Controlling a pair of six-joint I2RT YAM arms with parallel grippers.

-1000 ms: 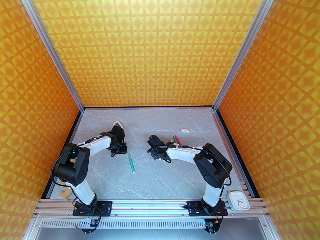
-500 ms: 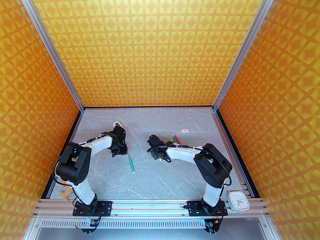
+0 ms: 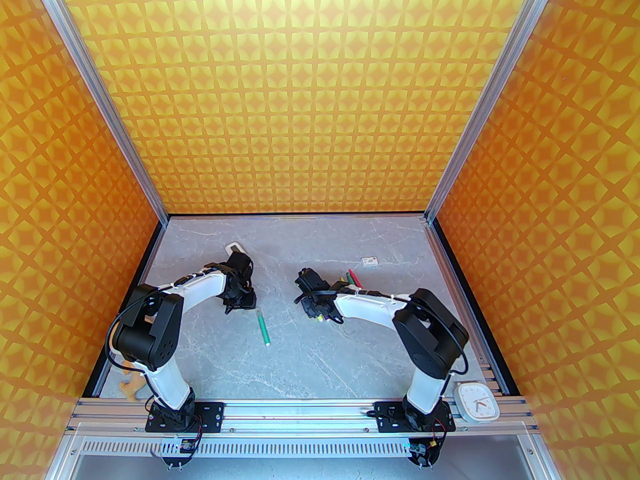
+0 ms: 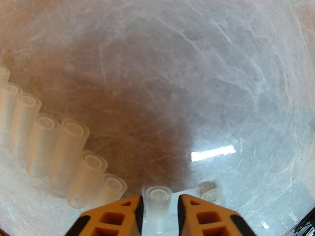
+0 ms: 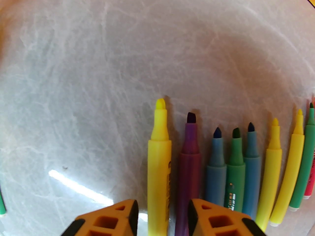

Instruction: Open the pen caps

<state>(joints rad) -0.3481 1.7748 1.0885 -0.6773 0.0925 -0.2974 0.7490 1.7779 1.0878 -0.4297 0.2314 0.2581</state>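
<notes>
Translucent pen caps point(image 4: 69, 151) lie in a row on the desk point(image 4: 221, 82); left jaws stand apart, one cap point(image 4: 158, 210) loose between them. Right jaws apart astride the yellow pen point(image 5: 159, 156), at the end of the uncapped pens point(image 5: 236, 168). Step: set-down. Green pen point(image 3: 263, 328) mid-desk looks capped: next, grasp barrel and cap, pull.

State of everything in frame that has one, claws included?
left claw: open, astride one loose pen cap
right claw: open, yellow pen lying ungripped between its jaws
row of pen caps: off the pens, side by side
row of pens: uncapped, tips bare
green pen: apart from the rest, cap on
</notes>
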